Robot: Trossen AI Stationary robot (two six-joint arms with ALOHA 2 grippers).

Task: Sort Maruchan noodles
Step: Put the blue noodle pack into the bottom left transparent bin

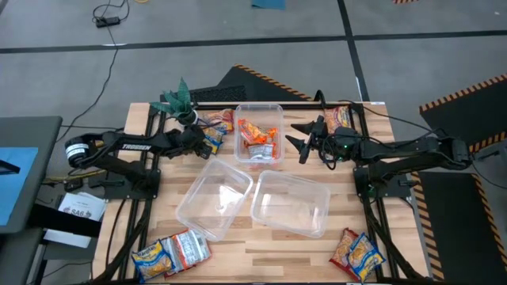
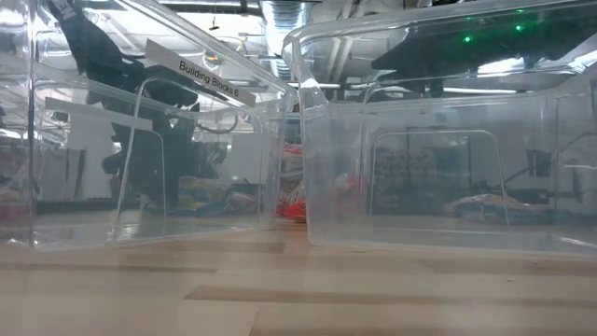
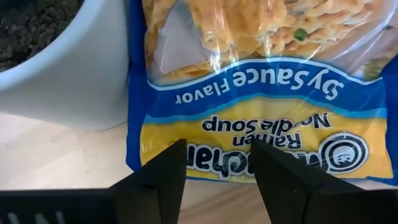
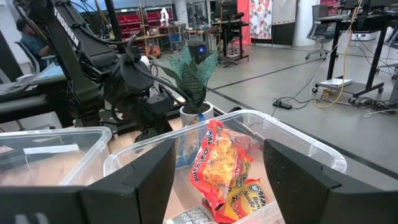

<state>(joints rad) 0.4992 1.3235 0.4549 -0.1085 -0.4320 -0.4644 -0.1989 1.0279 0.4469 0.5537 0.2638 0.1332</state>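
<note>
1. While both arms reach in over the wooden bench [image 1: 261, 252], the left arm comes from the bench's left edge and the right arm from its right edge.
2. Three clear plastic tubs sit on the bench: one tub [image 1: 259, 133] at the back centre, a tilted tub [image 1: 214, 198] in front of it to the left, and a third tub [image 1: 291, 203] just beside that one on the right.
3. Near the back-left corner stands a small green plant [image 1: 179, 98] in a white pot [image 3: 68, 81].
4. Over the back-left pile hangs the left gripper [image 3: 214, 165], fingers apart, straddling the edge of a yellow-and-blue noodle packet [image 3: 261, 93] that lies just beside the pot; whether the fingers touch the packet cannot be told.
5. Just right of the back tub hovers the right gripper [image 1: 303, 139], jaws spread wide with nothing between them.
6. Orange packets [image 1: 257, 136] lie inside the back tub, on top of a silver one.
7. More packets sit by the plant [image 1: 215, 125], at the back right [image 1: 339, 118], at the front left [image 1: 170, 253] and at the front right [image 1: 358, 253].
</note>
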